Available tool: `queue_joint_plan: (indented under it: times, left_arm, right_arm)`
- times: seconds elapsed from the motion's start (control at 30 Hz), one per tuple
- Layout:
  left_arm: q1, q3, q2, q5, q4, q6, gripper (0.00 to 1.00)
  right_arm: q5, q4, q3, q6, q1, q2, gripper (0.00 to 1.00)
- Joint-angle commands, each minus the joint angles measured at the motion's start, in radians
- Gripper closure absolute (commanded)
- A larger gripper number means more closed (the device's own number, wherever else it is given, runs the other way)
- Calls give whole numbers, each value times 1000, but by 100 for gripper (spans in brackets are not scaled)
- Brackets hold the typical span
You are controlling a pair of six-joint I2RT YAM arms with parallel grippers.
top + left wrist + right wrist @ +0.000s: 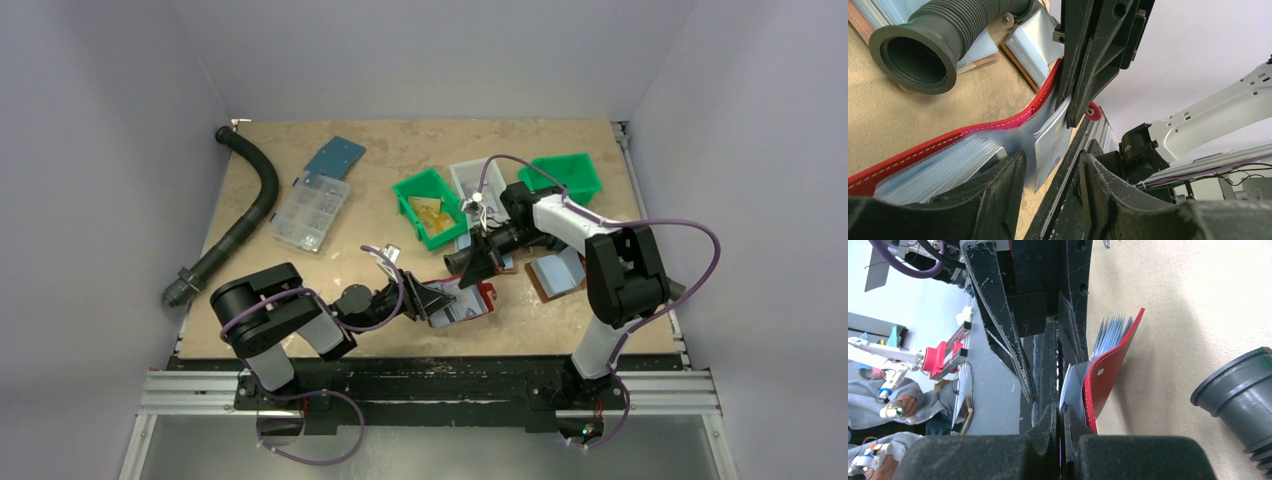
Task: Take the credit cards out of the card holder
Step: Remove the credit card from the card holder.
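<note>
The card holder (pixel 484 298) lies spread open near the table's front edge, red-edged with pale blue pockets (pixel 933 162). In the right wrist view the holder (pixel 1108 370) stands on edge, its pockets fanned. My right gripper (pixel 480 262) (pixel 1059 410) comes in nearly level from the back right and is shut on the holder's pale inner sheet beside the red tab (pixel 1093 111). One pale blue-grey credit card (pixel 1050 142) sticks out of a pocket. My left gripper (pixel 432 300) (pixel 1052 157) straddles it with the jaws apart. The card lies close to the left finger (pixel 1003 185).
A grey corrugated tube end (pixel 918 55) (pixel 1243 390) lies just behind the holder. Brown folders with pale insides (pixel 555 272) sit to the right. Two green bins (pixel 430 205) (pixel 565 175), a white bin (pixel 470 180) and a clear parts box (pixel 310 212) stand further back.
</note>
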Motion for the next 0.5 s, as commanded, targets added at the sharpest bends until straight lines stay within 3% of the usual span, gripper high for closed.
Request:
queue_joint_plan:
  times: [0.0,0.17,0.47]
  left_arm:
    - [-3,25,19,-38,202,45,54]
    - [-5,27,36,-55,214,47,56]
    - [-4,33,55,-55,241,48,74]
  right_arm:
    - [-100,-74,45,-35,3,11,100]
    - [-85,-100,53,-63,1,21,100]
    - [-87,-105,57,-76,2,27,100]
